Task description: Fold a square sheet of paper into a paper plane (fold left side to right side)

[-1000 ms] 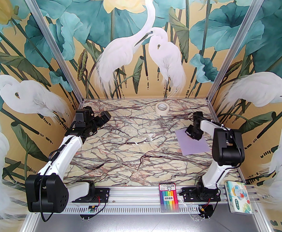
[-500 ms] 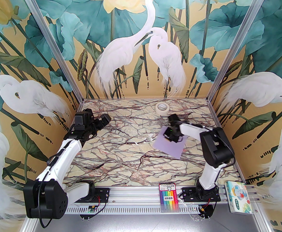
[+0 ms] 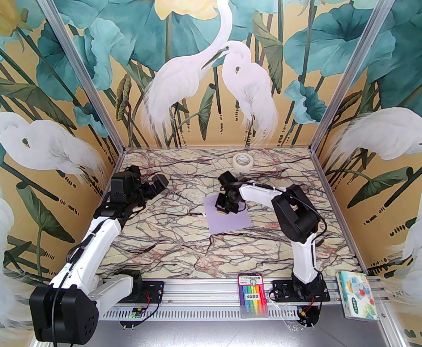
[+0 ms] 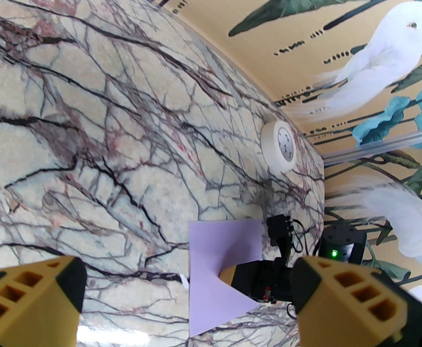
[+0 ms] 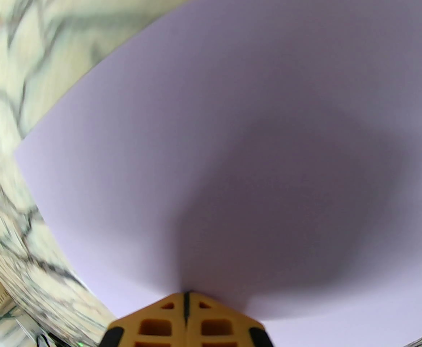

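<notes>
The right gripper (image 3: 222,210) is clenched, jaws pressed together with nothing between them, and its yellow fingertips (image 5: 160,324) point down onto the square sheet of paper (image 3: 230,223). The sheet lies flat on the marbled table (image 3: 182,246) directly beneath this gripper, with most of the lavender surface spreading out on its near side. In the right wrist view the tips meet the paper (image 5: 232,121) at the edge of their own shadow. Beyond the right gripper, toward the back wall and apart from the sheet, sits a white tape roll (image 3: 242,162). Well off to its left, the left gripper (image 3: 157,182) is released, jaws spread wide and empty above the table, facing the sheet (image 4: 214,251) ahead of it
</notes>
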